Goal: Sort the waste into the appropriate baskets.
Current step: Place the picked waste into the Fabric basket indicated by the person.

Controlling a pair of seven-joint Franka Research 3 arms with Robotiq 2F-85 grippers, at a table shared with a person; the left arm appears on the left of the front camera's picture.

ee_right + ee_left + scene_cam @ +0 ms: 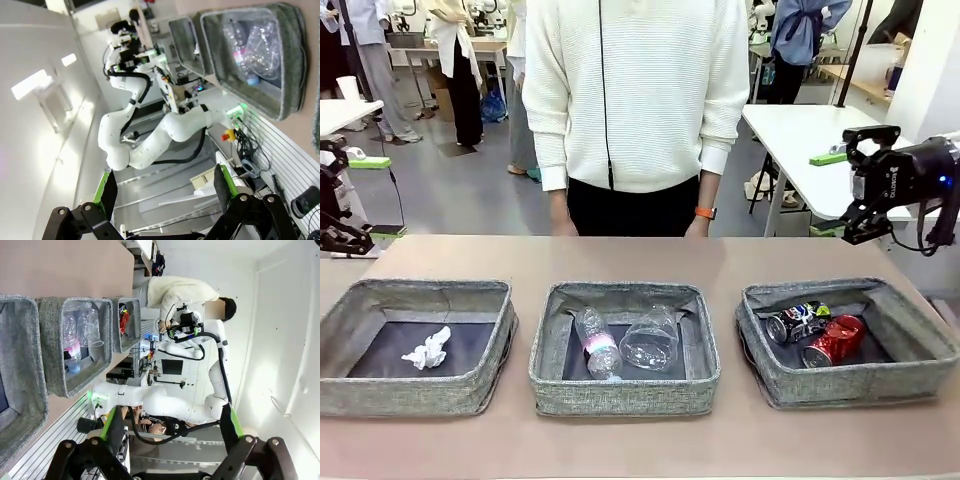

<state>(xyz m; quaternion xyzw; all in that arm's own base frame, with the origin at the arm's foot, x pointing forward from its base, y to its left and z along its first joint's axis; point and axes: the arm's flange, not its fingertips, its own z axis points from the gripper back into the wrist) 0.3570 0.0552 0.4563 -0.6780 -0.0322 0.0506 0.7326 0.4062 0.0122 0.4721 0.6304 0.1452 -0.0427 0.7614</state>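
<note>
Three grey baskets stand in a row on the table. In the left basket [380, 300] lies a crumpled white tissue [427, 352]. The middle basket [620, 395] holds a clear bottle with a pink label [597, 343] and a crushed clear bottle [650, 340]. A dark blue can [797, 322] and a crushed red can [833, 340] lie in the right basket [860, 385]. My left gripper [378, 197] hangs open off the table's left end. Beyond the right end my right gripper [832, 195] is open too. Nothing sits between the fingers [107, 425] [222, 187] of either gripper.
A person in a white sweater [640, 90] stands at the far side with both hands down at the table edge. A bare strip of table runs in front of and behind the baskets. A white table [800, 135] stands behind my right gripper.
</note>
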